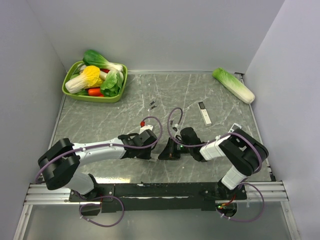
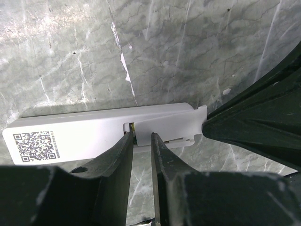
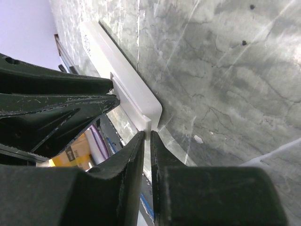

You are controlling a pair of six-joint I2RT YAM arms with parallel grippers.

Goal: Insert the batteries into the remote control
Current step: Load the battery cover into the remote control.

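The remote control (image 2: 84, 132) is a long white bar with a QR label, seen back-up in the left wrist view. Its battery cover (image 2: 169, 123) sits slightly open, and a thin yellow-green sliver (image 2: 133, 126) shows in the seam. No battery is plainly visible. My left gripper (image 2: 140, 136) has its jaws almost together, tips against the cover's near edge. My right gripper (image 3: 147, 135) is shut on the thin end lip of the battery cover. In the top view both grippers (image 1: 154, 149) (image 1: 173, 150) meet at the table's near middle and hide the remote.
Another white remote with a black end (image 1: 204, 113) lies right of centre. Tiny dark cells (image 1: 152, 104) lie further back. A green basket of vegetables (image 1: 95, 80) stands at the back left. A loose cabbage (image 1: 233, 85) lies at the back right.
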